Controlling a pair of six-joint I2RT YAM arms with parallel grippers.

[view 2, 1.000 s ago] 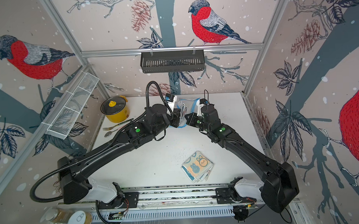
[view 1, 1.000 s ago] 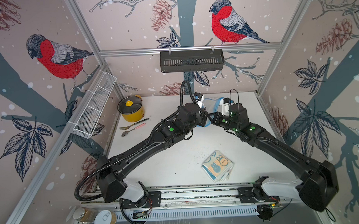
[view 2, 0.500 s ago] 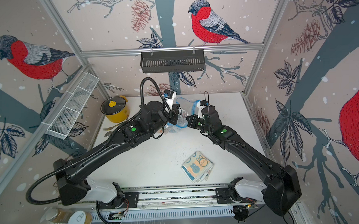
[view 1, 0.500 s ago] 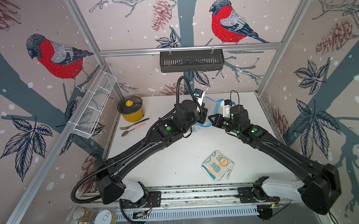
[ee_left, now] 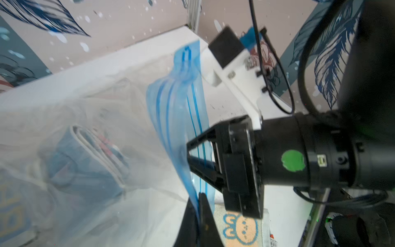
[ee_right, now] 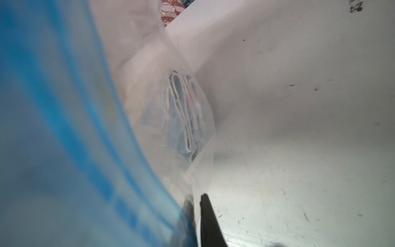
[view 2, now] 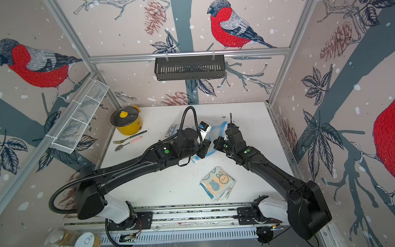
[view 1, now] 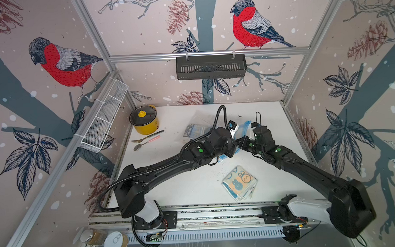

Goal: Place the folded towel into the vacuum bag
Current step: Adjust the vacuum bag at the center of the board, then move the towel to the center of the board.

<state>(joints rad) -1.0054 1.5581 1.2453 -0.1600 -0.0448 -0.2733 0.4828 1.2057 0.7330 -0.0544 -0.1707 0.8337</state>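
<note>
The clear vacuum bag (view 1: 197, 120) lies at the back middle of the table, and its blue zip strip (ee_left: 177, 102) is lifted between the two wrists. One folded towel (view 1: 193, 131) (ee_right: 183, 111) lies deep inside the bag. A second folded towel (view 1: 239, 183) (view 2: 217, 183), with a bunny print, lies on the table in front of the arms. My left gripper (ee_left: 198, 196) is shut on the blue strip. My right gripper (ee_right: 195, 198) is at the strip too, its jaws a narrow gap apart, with one finger behind the blue film.
A yellow pot (view 1: 144, 119) stands at the back left, with a fork (view 1: 147, 137) and a spoon (view 1: 145, 144) in front of it. A white wire basket (view 1: 103, 118) hangs on the left wall and a black rack (view 1: 210, 66) on the back rail. Two jars (view 1: 114, 242) stand below the front rail.
The left wrist swung toward the back and then came forward again with the strip. The bagged towel now shows beside the left arm. The right gripper's fingers have parted slightly.
</note>
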